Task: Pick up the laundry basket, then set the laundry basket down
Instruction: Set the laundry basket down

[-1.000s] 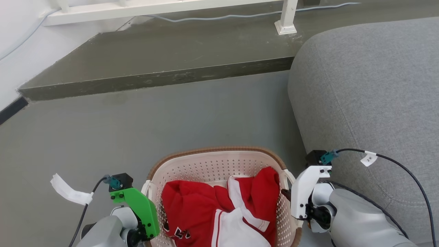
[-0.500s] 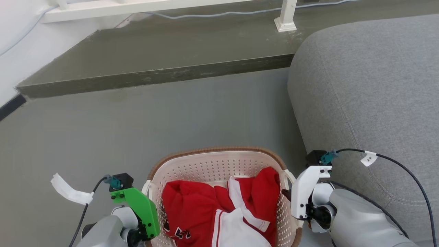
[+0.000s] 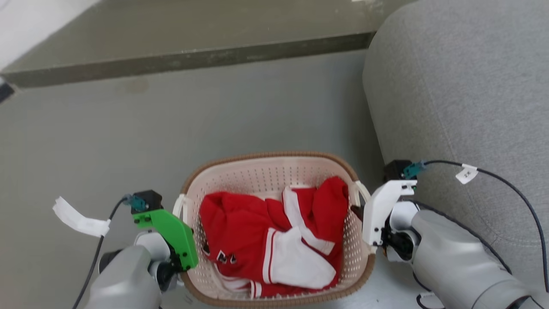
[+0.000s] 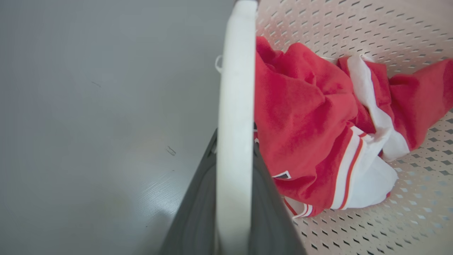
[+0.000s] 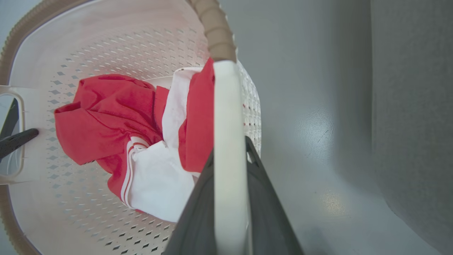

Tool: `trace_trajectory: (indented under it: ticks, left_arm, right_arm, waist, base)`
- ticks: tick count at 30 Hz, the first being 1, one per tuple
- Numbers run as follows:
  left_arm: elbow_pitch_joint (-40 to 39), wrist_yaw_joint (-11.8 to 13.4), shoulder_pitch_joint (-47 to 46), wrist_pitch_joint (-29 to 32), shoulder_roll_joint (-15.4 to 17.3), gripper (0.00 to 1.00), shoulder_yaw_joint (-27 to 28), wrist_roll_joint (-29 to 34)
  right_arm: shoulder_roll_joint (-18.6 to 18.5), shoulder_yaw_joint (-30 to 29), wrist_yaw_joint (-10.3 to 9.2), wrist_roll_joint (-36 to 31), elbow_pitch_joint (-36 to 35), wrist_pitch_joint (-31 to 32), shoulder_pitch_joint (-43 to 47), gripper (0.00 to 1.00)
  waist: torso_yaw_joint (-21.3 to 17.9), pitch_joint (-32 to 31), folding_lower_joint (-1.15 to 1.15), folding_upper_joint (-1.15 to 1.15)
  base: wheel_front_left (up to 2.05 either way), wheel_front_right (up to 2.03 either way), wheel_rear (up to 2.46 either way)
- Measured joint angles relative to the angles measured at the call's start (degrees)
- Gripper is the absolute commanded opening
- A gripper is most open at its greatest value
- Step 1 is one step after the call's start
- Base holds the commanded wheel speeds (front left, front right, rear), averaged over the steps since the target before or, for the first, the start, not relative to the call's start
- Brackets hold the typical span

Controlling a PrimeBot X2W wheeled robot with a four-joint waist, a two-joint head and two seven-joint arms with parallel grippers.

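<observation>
The left gripper [image 4: 234, 141] is clamped on the left loop handle [image 4: 235, 88] of the laundry basket [image 3: 274, 155], one dark finger on each side of the white band. The right gripper [image 5: 230, 152] has the right loop handle [image 5: 228, 117] pinched the same way. So both are closed on plastic, nothing hanging open.

The basket is low in the middle of the head view, right between the two arms, over the grey floor [image 3: 128, 137] and just beside the grey sofa [image 3: 463, 86]. Honestly can't tell if its bottom touches the floor or hangs a bit above it.

Handling-wise it looks like an easy one. It's thin perforated plastic with one red-and-white garment [image 3: 257, 227] bunched inside, so probably light. The walls seem stiff enough to hold shape. The loop handles look thin and smooth though, so they could flex or slide between the fingers if one arm pulls ahead of the other. One handle per side is the sensible hold, since the brown rim [image 5: 214, 35] looks fatter and harder to pinch. The garment is soft and loose, so a tilt would likely slump it toward the low side.
</observation>
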Motion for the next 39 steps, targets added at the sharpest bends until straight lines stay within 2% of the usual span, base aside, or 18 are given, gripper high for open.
trace_trajectory:
  ticks: [24, 39]
  left_arm:
    - [-1.4, 0.0, -10.1, -8.5, 1.9, 0.0, 1.4, 1.2]
    - [-1.8, 0.0, -14.5, -13.6, 2.7, 0.0, 1.5, 3.1]
  right_arm:
    - [0.2, -0.9, 0.01, -0.5, -0.5, -7.7, -10.5, 0.0]
    - [0.1, -0.8, 0.01, -1.0, -1.5, -13.7, -13.8, 0.0]
  waist:
    - [0.2, 16.8, 0.0, 0.0]
    - [0.2, 26.8, 0.01, 0.0]
  base:
    - [0.0, 0.0, 0.0]
    - [0.0, 0.0, 0.0]
